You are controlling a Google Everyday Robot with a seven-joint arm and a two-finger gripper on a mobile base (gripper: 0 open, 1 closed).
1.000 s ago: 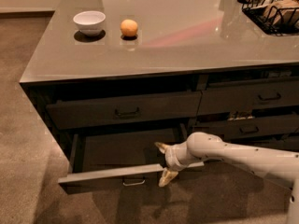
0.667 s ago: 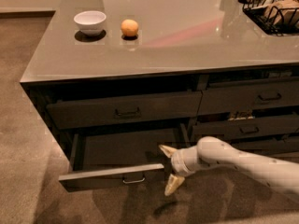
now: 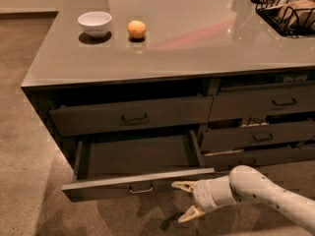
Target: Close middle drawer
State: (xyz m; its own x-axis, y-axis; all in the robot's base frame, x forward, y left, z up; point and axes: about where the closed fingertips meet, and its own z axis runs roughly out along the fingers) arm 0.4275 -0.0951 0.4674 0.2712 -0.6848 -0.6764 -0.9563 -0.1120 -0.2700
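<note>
The middle drawer point(image 3: 113, 182) stood open. I saw the gripper point(image 3: 186, 199) by its front's right end, fingers spread.

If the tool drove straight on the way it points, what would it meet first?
Likely the flat front of the open dark grey-brown middle drawer: the open tool, low by its right end, points picture-left along it. Depth unclear; it may pass in front.

On counter point(image 3: 197, 48), bowl point(image 3: 95, 22) L of fruit point(image 3: 137, 29); tool point(image 3: 185, 199) before R end of mid drawer point(image 3: 98, 187) front.
</note>
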